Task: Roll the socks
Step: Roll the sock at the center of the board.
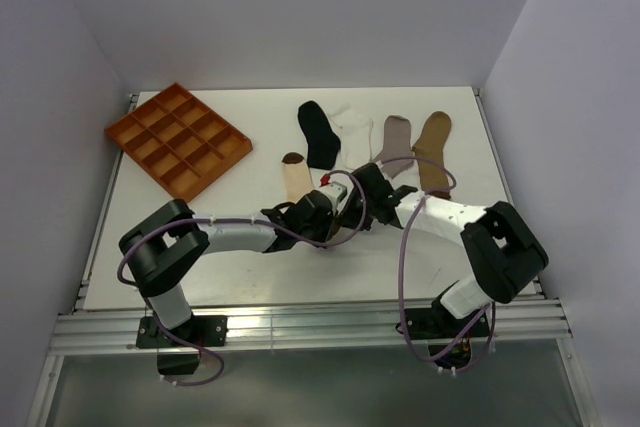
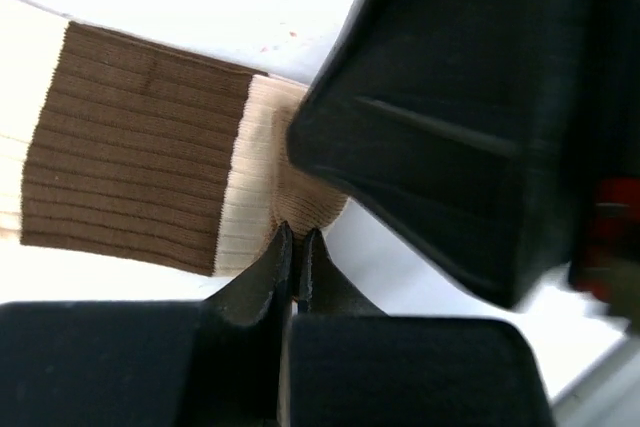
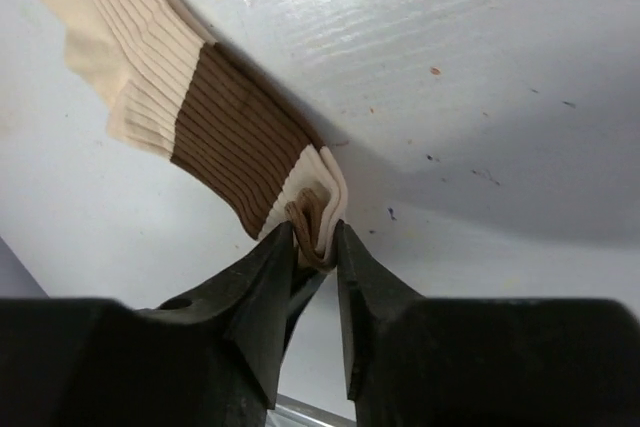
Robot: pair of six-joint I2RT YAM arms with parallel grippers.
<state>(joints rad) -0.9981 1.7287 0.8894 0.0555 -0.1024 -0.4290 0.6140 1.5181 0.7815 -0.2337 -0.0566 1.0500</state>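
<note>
A cream sock with brown bands [image 1: 293,177] lies left of centre, its cuff end lifted between both arms. My left gripper [image 2: 297,237] is shut on the tan edge of that cuff [image 2: 300,197]. My right gripper [image 3: 315,237] has its jaws parted, with the folded cuff [image 3: 318,212] sitting between them and brushing both fingers. In the top view the left gripper [image 1: 322,209] and right gripper [image 1: 348,193] meet at the table's middle. Behind them lie a black sock [image 1: 318,134], a white sock [image 1: 352,130], a grey sock [image 1: 395,142] and a tan sock [image 1: 433,152].
An orange compartment tray [image 1: 178,139] stands at the back left. The right gripper's black body [image 2: 470,127] fills the upper right of the left wrist view, very close. Cables loop over both arms near the centre.
</note>
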